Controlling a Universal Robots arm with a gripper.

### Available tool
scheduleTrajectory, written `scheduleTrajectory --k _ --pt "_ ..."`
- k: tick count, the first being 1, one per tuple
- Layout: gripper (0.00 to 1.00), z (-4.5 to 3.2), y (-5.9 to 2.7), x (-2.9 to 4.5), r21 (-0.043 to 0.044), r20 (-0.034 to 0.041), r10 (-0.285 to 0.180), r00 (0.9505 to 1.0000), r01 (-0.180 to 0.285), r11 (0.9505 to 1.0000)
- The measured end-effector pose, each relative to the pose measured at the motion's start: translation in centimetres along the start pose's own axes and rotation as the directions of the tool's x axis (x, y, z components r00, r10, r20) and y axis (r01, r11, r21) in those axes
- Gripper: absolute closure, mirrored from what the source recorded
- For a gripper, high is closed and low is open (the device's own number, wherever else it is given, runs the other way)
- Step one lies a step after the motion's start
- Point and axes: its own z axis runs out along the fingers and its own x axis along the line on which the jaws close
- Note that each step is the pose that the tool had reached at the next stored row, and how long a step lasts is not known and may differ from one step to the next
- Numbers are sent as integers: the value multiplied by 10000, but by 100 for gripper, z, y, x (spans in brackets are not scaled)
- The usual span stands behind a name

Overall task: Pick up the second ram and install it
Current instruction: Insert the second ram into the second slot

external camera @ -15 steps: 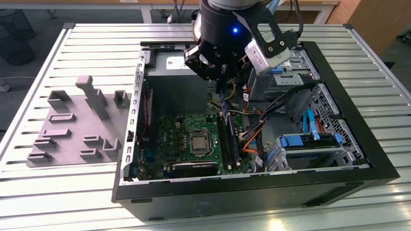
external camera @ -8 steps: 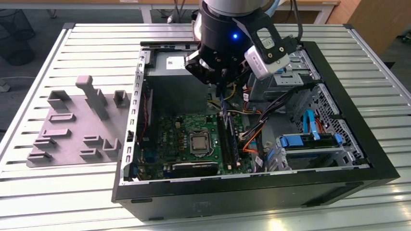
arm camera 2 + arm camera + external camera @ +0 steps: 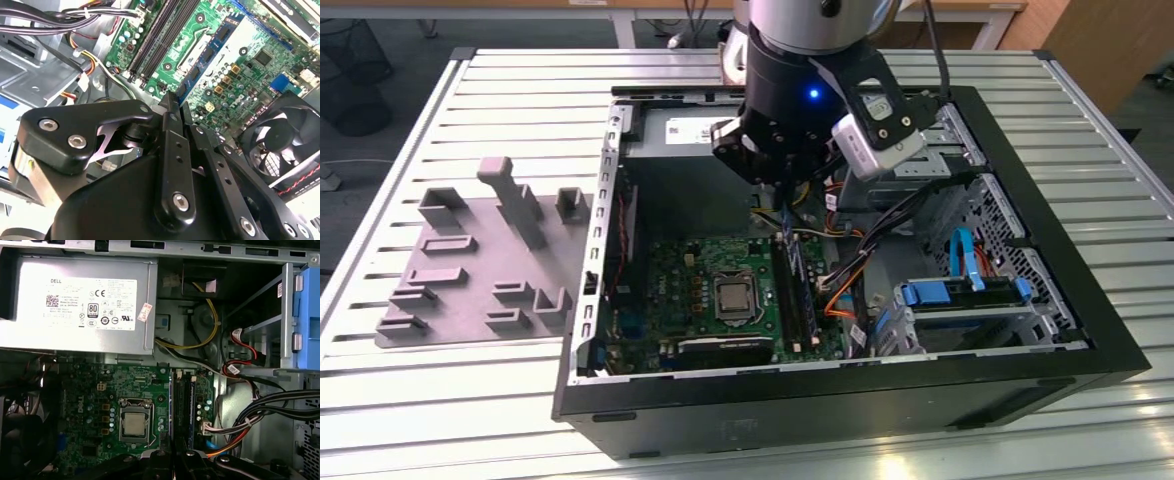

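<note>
The gripper (image 3: 172, 102) has its two black metal fingers (image 3: 170, 150) drawn together, and no gap shows between the tips in either wrist view. The second ram is held between them. In the first wrist view the closed tips (image 3: 175, 460) hang over the near end of the long black motherboard slots (image 3: 176, 400).

The second ram (image 3: 189, 400), a long thin blue-green circuit-board stick with dark chips, is held by its end in the jaws, over those slots. Whether it is fully seated cannot be told. In the exterior view it runs down from the gripper's fingers as a thin blue strip.

Beside the slots, on the green motherboard (image 3: 90, 405), sits the square silver processor (image 3: 134, 424) in its metal frame. Beyond the board is the grey metal power supply box (image 3: 75, 305), and a bundle of yellow, red and black cables (image 3: 240, 425) runs past the slots' other side. All of this sits inside the open black computer case (image 3: 854, 400). Outside it, towards the exterior view's left, a grey plastic fixture plate with upright blocks (image 3: 467, 270) rests on the slatted white table (image 3: 454, 420).
</note>
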Motion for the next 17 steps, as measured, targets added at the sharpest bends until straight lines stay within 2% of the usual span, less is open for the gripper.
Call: scheduleTrajectory --k 2,3,6,9,15,17 --pt "86 4 -1 -6 -5 -150 10 9999 -10 10000" --pt "86 6 -1 -8 -6 -194 13 9998 -13 10000" --pt "86 18 -3 -19 -7 -204 16 9998 -16 10000" --pt "86 105 -8 -69 -6 -208 46 9998 -46 10000" --pt "86 213 -12 -77 -5 -207 82 9998 -82 10000" --pt "86 219 -13 -77 -5 -207 84 9998 -84 10000"
